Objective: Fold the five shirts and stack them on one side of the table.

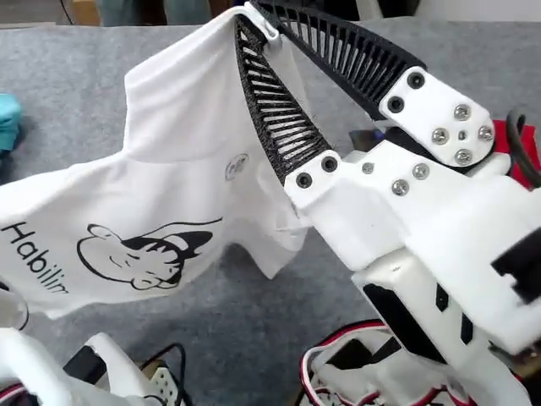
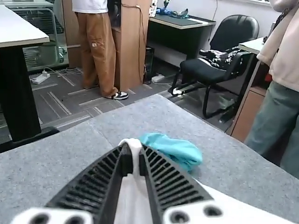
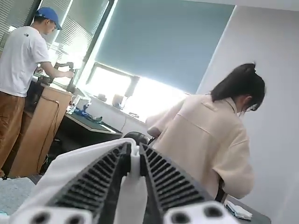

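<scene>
- The right tool is raised high above the grey tabletop, its black ribbed fingers closed on a fold of the white shirt.
- In the right wrist view the same tool pinches a strip of the shirt between its tips, and the cloth falls away to one side.
- The shirt hangs from that pinched point and spreads down to the near left part of the tabletop, partly lifted and partly resting. A cartoon face drawing on it faces up.
- The left tool is raised well above the tabletop, also clamped on a bit of white cloth that shows between its fingers.
- A bunched teal garment lies on the tabletop just beyond the left tool's tips. In the high view the garment sits at the left edge, apart from the white shirt.
- Red and white cables lie by the arm base at the near edge.
</scene>
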